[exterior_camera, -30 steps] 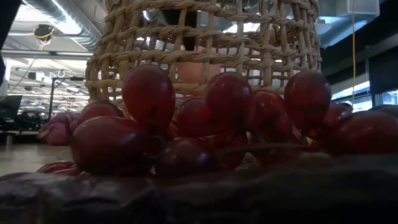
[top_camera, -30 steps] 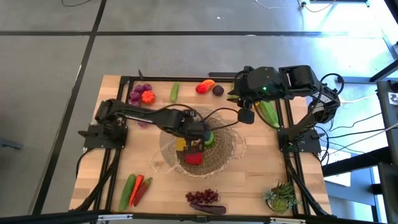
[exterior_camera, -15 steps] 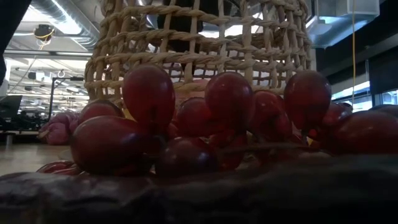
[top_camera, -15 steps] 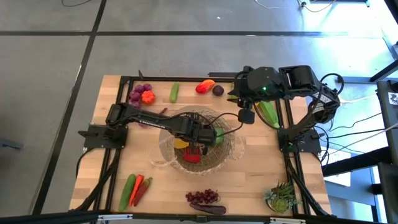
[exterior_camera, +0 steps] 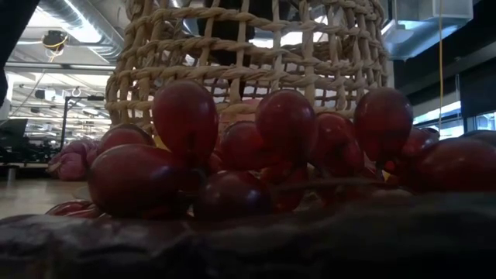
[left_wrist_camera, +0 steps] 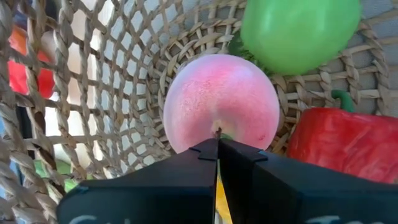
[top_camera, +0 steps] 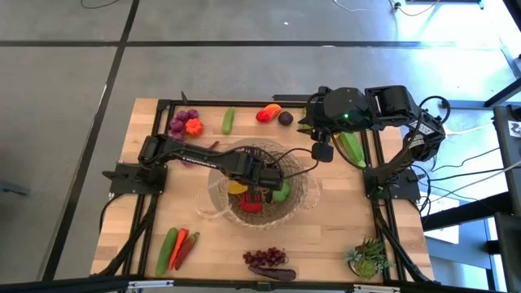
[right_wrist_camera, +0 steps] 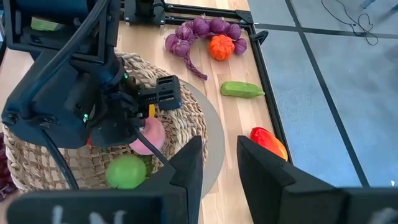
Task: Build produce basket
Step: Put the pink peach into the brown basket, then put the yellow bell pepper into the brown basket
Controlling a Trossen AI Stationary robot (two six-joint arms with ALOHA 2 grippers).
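The tan woven basket (top_camera: 303, 195) sits mid-table and fills the low view (exterior_camera: 248, 54). In it lie a green round fruit (left_wrist_camera: 298, 31), a red pepper (left_wrist_camera: 348, 140) and a yellow piece (top_camera: 236, 187). My left gripper (top_camera: 260, 185) reaches down into the basket, shut on a pink round fruit (left_wrist_camera: 221, 102). My right gripper (right_wrist_camera: 217, 162) hangs open and holds nothing above the table's far right (top_camera: 323, 152). More produce lies around the basket on the table. My left gripper pinches the pink fruit's small dark stem (left_wrist_camera: 217, 131) between its two shut fingertips, coming from above and slanting down. The fruit hangs below the fingers inside the basket, between the green fruit and the red pepper. Whether it rests on the basket floor I cannot tell.
Purple grapes with an orange piece (top_camera: 186, 124), a cucumber (top_camera: 229, 120), a red-yellow pepper (top_camera: 269, 113) and a dark fruit (top_camera: 285, 118) lie along the far edge. Green stalks (top_camera: 352, 146) lie at right. Near the front edge are a cucumber with chillies (top_camera: 177, 248), grapes (top_camera: 267, 259) and a potted plant (top_camera: 368, 259).
My left gripper has sunk into the basket with the pink fruit, staying shut, then kept still. The green fruit in the basket has shifted a little toward the table's near edge.
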